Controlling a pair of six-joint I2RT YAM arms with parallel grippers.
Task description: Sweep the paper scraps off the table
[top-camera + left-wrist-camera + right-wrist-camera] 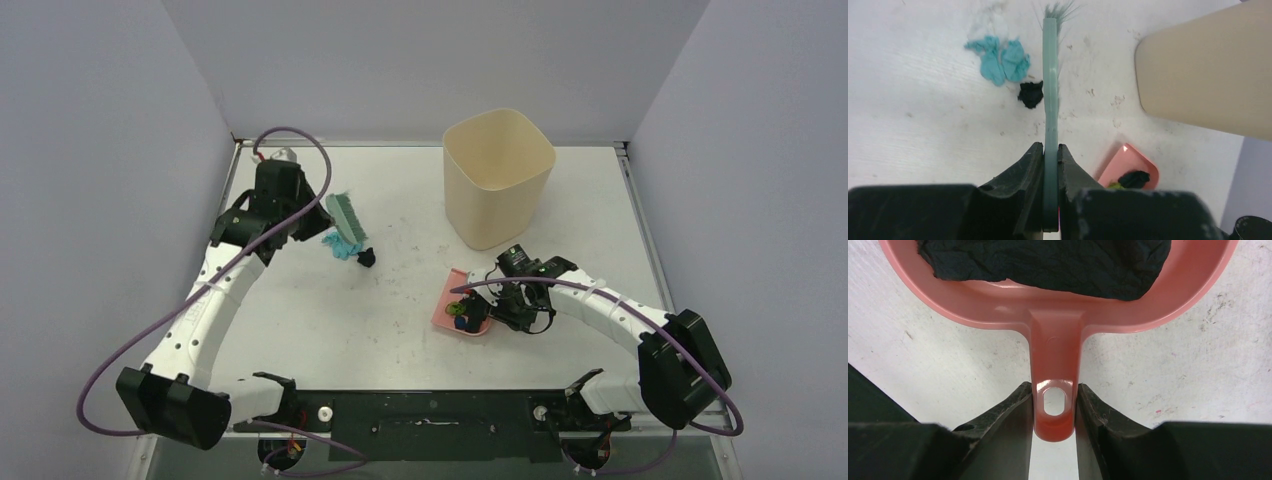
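My left gripper point(318, 212) is shut on the green hand brush point(346, 219), seen edge-on in the left wrist view point(1050, 90). Beside its bristles lie teal paper scraps point(339, 245) point(999, 60) and a black scrap point(367, 258) point(1031, 94) on the white table point(380, 330). My right gripper point(497, 306) is shut on the handle point(1055, 375) of the pink dustpan point(450, 298), which rests on the table. The pan holds a dark scrap point(1048, 262) and a green bit point(459, 310); it also shows in the left wrist view point(1129, 167).
A beige bin point(497, 175) stands upright at the back, just behind the dustpan, also in the left wrist view point(1208, 75). Grey walls enclose the table on three sides. Metal rails run along the table edges.
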